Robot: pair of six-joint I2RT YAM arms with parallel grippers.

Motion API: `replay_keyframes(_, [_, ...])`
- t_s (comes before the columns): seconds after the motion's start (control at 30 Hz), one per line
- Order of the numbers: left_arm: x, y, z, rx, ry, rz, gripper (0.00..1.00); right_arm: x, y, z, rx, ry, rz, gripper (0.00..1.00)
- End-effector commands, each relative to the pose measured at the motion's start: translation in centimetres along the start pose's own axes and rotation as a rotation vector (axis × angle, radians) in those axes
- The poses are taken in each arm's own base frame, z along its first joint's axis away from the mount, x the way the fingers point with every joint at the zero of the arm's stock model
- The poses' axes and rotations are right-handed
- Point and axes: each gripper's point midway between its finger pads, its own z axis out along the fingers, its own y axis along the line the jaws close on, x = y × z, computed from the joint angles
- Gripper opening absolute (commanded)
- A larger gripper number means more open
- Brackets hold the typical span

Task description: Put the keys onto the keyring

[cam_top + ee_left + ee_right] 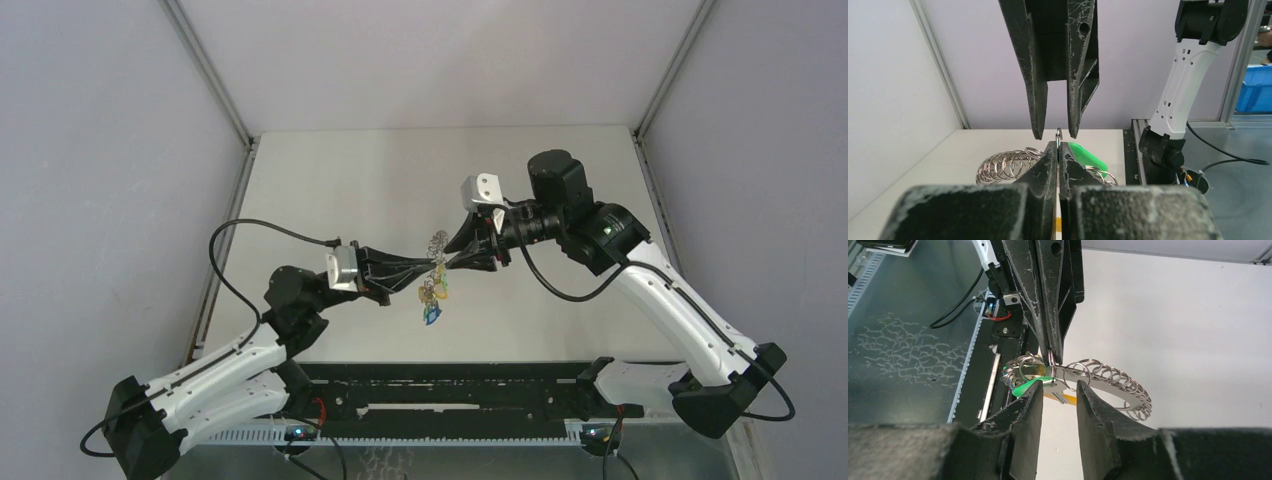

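Note:
My left gripper is shut on a thin silvery ring of the keyring and holds it above the table. A coil of linked silver rings trails left of it, and a green key head lies to its right. My right gripper is open, its fingers either side of the held ring without gripping it. The right wrist view shows the ring chain, a yellow band and the green key head. In the top view both grippers meet at the keyring, with keys hanging below.
A white table with grey walls on both sides. A black rail runs along the near edge between the arm bases. The right arm's white link stands behind in the left wrist view.

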Motion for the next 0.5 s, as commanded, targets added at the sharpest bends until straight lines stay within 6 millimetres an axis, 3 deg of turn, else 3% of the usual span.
replay_keyframes(0.0, [-2.73, -0.56, 0.58, 0.041, -0.07, 0.042, 0.0, -2.36, 0.17, -0.31, -0.004, -0.041, -0.085, 0.3])
replay_keyframes(0.3, [-2.75, -0.4, 0.65, 0.032, -0.066, 0.037, 0.0, -2.14, 0.73, 0.2, -0.037, -0.021, -0.091, 0.19])
replay_keyframes(0.47, [-2.91, -0.24, 0.67, 0.024, -0.069, 0.039, 0.0, -1.82, 0.82, 0.3, -0.041, -0.009, -0.089, 0.18])
